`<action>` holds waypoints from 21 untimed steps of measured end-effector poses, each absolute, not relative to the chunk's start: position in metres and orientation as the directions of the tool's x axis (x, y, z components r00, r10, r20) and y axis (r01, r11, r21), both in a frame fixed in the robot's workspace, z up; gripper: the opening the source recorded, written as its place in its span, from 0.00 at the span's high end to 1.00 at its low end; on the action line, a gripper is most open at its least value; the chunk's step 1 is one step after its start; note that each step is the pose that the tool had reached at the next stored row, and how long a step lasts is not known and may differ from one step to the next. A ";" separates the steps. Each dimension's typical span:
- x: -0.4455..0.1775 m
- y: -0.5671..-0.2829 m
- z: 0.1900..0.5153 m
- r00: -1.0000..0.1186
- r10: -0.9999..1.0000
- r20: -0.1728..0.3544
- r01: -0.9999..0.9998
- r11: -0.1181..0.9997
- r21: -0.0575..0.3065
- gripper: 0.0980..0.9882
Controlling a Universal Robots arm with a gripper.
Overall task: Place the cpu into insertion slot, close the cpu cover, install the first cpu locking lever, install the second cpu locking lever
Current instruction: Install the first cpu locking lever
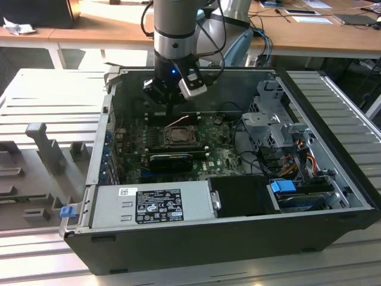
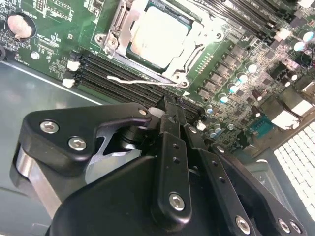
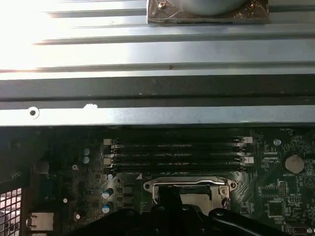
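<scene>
Cpu [image 2: 158,32] sits in the insertion slot [image 1: 177,136], and the cpu cover [image 2: 119,24] appears down over it. I read the gripper [image 2: 173,104] as pressed together and empty, just beside the slot at a loose wire lever [image 2: 140,80]. Risk as I judge it: the thin lever slips off and springs up, or the gripper strikes the memory slots [image 2: 113,71] next to the slot.

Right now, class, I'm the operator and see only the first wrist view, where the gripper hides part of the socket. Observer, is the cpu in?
Observer: Yes; in the second wrist view the cpu sits in the insertion slot.
Operator: And the cover?
Observer: The cpu cover lies down around the chip.
Operator: Any lever?
Observer: A thin wire lever lies along the memory slots, just ahead of the gripper.
</scene>
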State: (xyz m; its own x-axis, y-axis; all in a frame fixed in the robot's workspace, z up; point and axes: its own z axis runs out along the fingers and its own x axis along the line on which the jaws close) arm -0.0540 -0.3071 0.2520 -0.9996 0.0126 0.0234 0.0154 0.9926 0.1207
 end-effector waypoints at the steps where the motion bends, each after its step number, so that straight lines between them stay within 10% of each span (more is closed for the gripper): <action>1: -0.054 -0.307 0.251 -1.000 0.011 0.022 0.013 0.993 0.120 0.99; 21: -0.052 -0.291 0.229 -0.998 -0.056 -0.006 -0.056 0.995 0.076 0.99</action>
State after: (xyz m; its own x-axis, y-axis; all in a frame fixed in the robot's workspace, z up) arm -0.0524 -0.2907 0.2289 -0.9984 -0.0559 -0.0060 -0.0562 0.9955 0.0763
